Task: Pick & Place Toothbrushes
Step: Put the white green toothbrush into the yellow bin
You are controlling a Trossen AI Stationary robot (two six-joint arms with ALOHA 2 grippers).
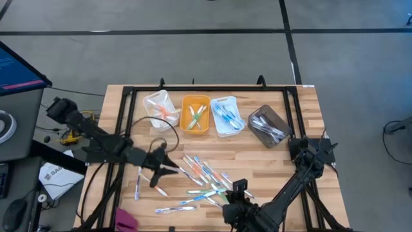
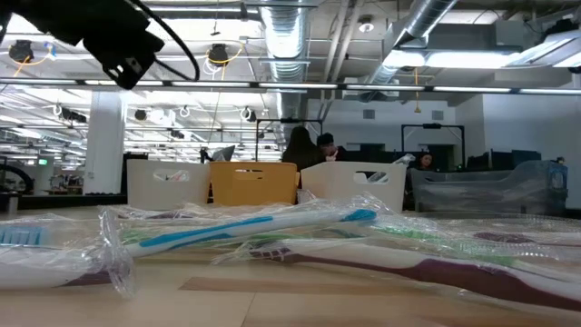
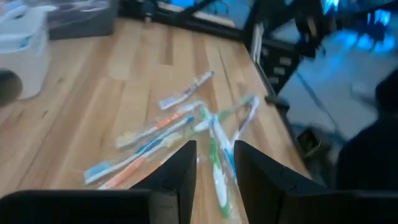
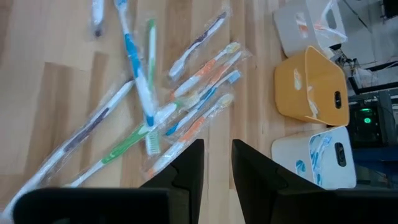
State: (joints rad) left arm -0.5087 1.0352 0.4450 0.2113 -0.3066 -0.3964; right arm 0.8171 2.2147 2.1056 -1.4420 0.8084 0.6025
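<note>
Loosely scattered on the pale wooden table [image 1: 270,151], the thin plastic-wrapped toothbrushes [image 1: 203,177] look light, stiff and slippery; mid-handle seems the best hold. Left tool [image 3: 214,163] and right tool [image 4: 217,163] hover slightly parted, empty.

table [image 1: 302,122]: light wood butcher-block top, black frame rails along its edges.
bins: four in a row at the far side; clear bin [image 1: 159,109], orange bin [image 1: 195,115], white bin [image 1: 226,116], grey bin [image 1: 269,125], the last one angled.
monitor [image 1: 16,67]: lit blue, beyond the table's left edge.
people [image 2: 313,150]: seated in the background room.
</note>
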